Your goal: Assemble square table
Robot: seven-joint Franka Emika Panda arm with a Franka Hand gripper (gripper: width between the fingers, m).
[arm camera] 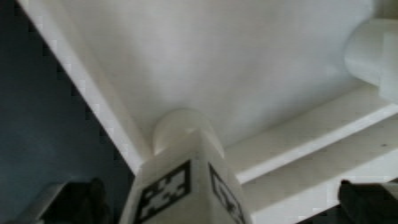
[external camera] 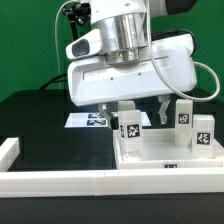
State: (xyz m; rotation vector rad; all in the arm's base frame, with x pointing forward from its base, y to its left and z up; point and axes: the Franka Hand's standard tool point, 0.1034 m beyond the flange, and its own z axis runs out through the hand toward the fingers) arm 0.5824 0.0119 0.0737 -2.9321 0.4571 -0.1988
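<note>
One arm, one square table part-built on a black table top.

Nearest the exterior camera: a long white L-shaped rail (external camera: 60,178) running along the front edge, its short end turned up at the exterior view's left. Behind it: the white square panel (external camera: 165,155) lying rim-up against the rail at the exterior view's right, with three tagged white legs standing on it (a fourth is partly visible just behind the middle one), namely one near the middle (external camera: 130,127), one further back (external camera: 184,114) and one at the right edge (external camera: 204,131). Above: the gripper (external camera: 136,107), fingers spread either side of the middle leg (arm camera: 183,165); they are not touching it. Farthest: the marker board (external camera: 88,121), flat on the table (external camera: 40,125) behind the arm.
</note>
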